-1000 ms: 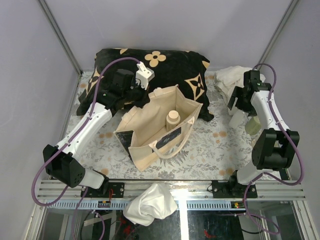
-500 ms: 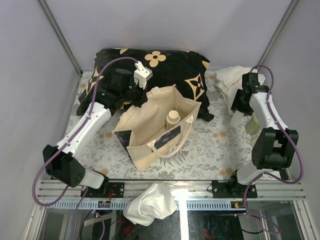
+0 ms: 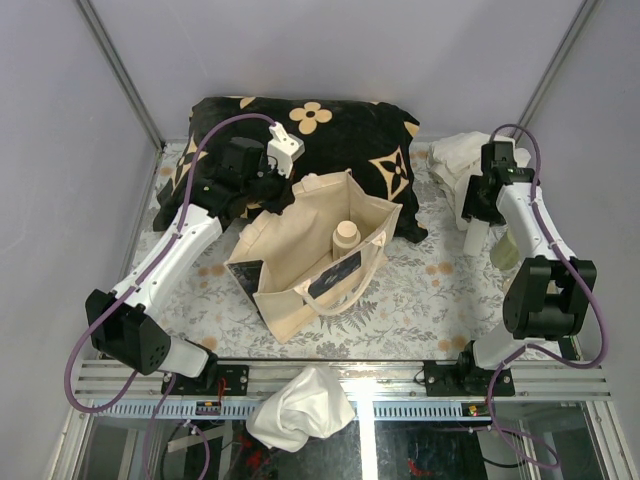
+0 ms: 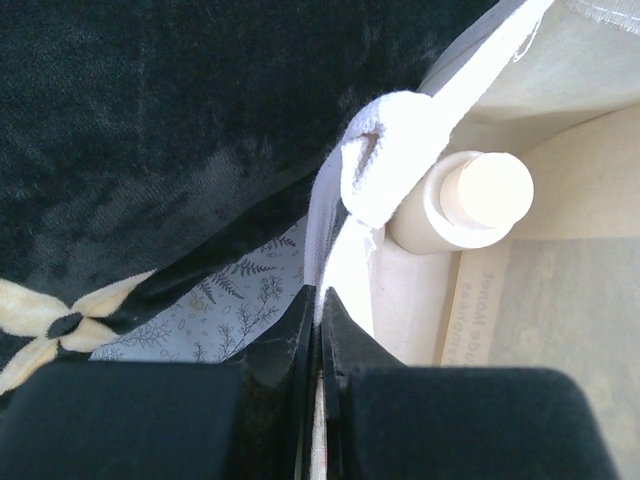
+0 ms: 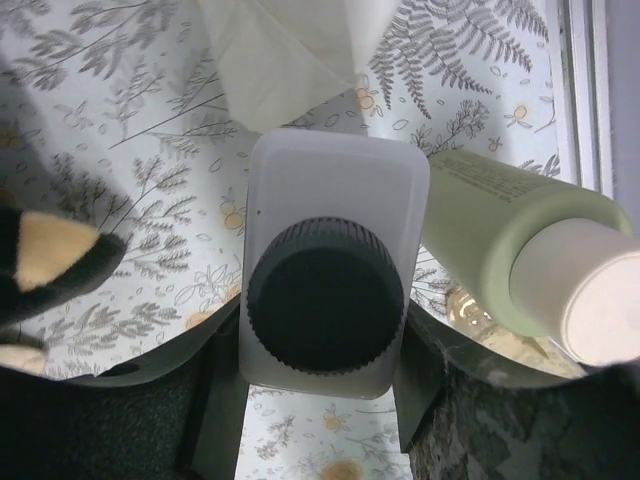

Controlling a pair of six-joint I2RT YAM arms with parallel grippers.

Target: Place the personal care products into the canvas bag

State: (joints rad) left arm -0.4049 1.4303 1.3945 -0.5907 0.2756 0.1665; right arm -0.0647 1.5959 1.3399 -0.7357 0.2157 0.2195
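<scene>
- Top view: bag [image 3: 310, 255] sits mid-desk [image 3: 420, 290], mouth open, a cream bottle [image 3: 346, 235] standing inside. Left jaws are at its 11 o'clock rim, and the right arm [image 3: 530, 215] is bent down at 3 o'clock.
- Left wrist: left jaws are clenched on the bag's rim.
- Right wrist: right jaws are grasping the upright dark-capped bottle [image 5: 325, 295] by its sides, with a green bottle [image 5: 490, 250] just beside it at 3 o'clock. The bag's off toward 9, so probably lift and swing over.

Tote open mid-worktop, three bottles off to its right.
The cream canvas bag [image 3: 283, 300] stands gaping with a beige-capped bottle [image 3: 346, 236] upright inside. The dark-capped white bottle [image 5: 335, 170] sits pinched in the right gripper [image 5: 322, 330], and a yellow-green bottle [image 5: 490, 250] is just beside it.
</scene>
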